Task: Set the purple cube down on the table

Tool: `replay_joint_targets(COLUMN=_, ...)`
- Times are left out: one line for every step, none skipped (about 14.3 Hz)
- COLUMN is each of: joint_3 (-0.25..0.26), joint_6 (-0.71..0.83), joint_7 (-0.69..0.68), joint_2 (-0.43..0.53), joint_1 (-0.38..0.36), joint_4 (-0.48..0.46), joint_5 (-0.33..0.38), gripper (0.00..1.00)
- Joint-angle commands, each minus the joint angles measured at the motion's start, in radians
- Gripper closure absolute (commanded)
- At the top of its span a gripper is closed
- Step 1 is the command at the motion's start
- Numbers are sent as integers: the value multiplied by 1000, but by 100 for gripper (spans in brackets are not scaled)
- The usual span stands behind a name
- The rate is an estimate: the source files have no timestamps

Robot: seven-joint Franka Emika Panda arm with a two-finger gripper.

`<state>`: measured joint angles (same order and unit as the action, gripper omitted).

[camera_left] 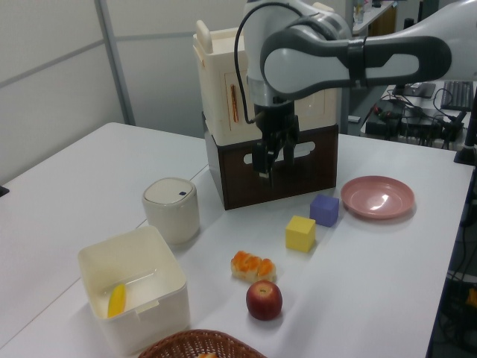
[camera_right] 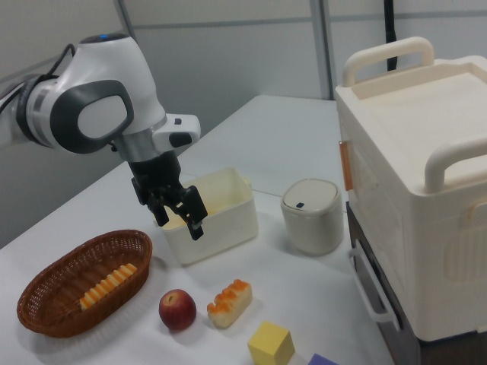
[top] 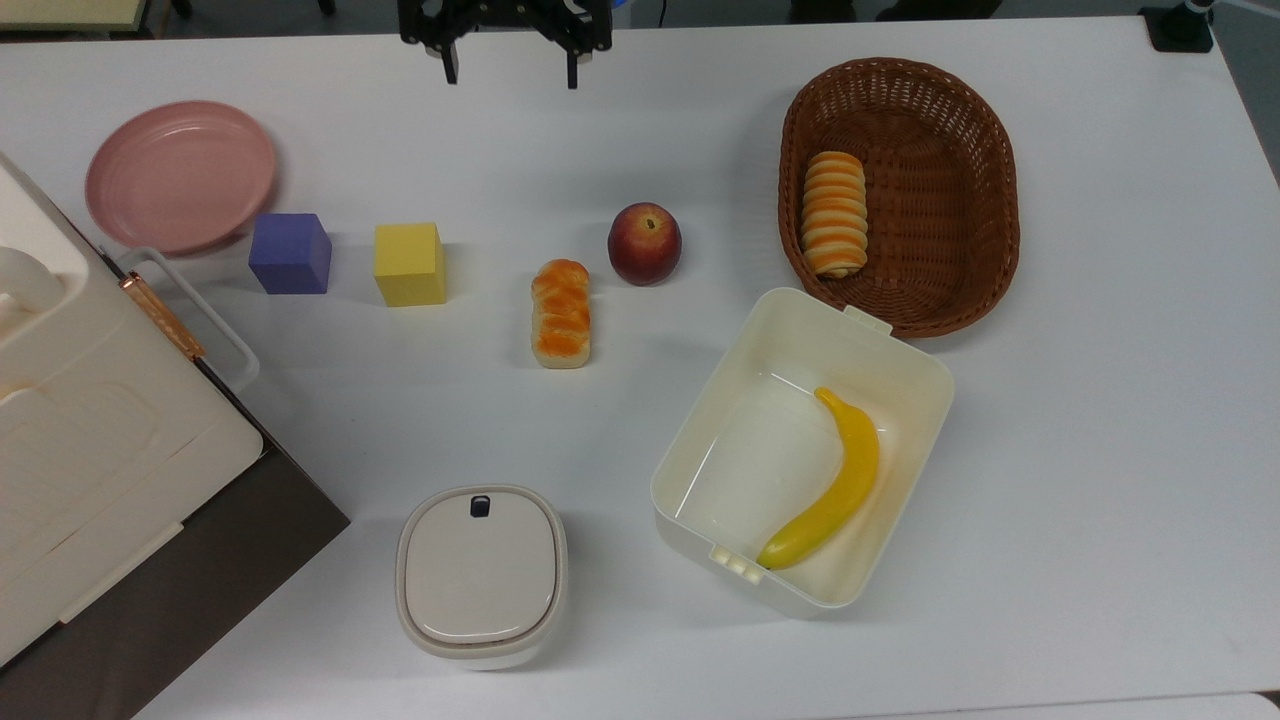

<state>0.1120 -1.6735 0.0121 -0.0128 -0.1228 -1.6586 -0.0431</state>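
The purple cube [top: 290,253] rests flat on the white table [top: 1100,400], just below the pink plate [top: 180,175] and left of the yellow cube [top: 409,263]. In the left view the purple cube [camera_left: 324,209] sits between the plate and the yellow cube. My gripper [top: 511,72] hangs at the top view's upper edge, well away from the cube, open with nothing between its fingers. It is raised high above the table in the left view [camera_left: 266,165] and the right view [camera_right: 180,226].
A bread roll [top: 561,312] and an apple [top: 645,243] lie mid-table. A wicker basket [top: 985,190] holds a striped pastry. A white box [top: 700,440] holds a banana. A lidded pot [top: 481,575] and a cream cabinet [top: 90,420] stand on the top view's left.
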Motion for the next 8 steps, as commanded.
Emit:
replay_joint_targets(joint_3=18, joint_6=37, joint_7=5, joint_2=31, joint_1=-12, joint_4=8, joint_5=5, gripper=0)
replay_joint_targets(joint_3=18, joint_6=49, joint_7=5, joint_2=34, joint_1=-12, joint_4=10, joint_5=6, gripper=0)
replay_joint_targets(joint_3=18, joint_6=52, joint_7=5, joint_2=34, joint_1=-12, joint_4=10, joint_5=8, gripper=0)
replay_joint_targets(joint_3=18, joint_6=54, joint_7=5, joint_2=34, joint_1=-12, joint_4=10, joint_5=9, gripper=0)
replay_joint_targets(joint_3=18, joint_6=54, joint_7=5, joint_2=34, joint_1=-12, joint_4=8, joint_5=11, gripper=0)
replay_joint_targets(joint_3=18, joint_6=52, joint_7=5, joint_2=34, joint_1=-12, joint_4=10, joint_5=11, gripper=0)
replay_joint_targets(joint_3=18, joint_6=52, joint_7=5, joint_2=34, joint_1=-11, joint_4=8, joint_5=12, gripper=0)
replay_joint_targets(joint_3=18, joint_6=52, joint_7=5, joint_2=34, joint_1=-11, joint_4=10, joint_5=12, gripper=0)
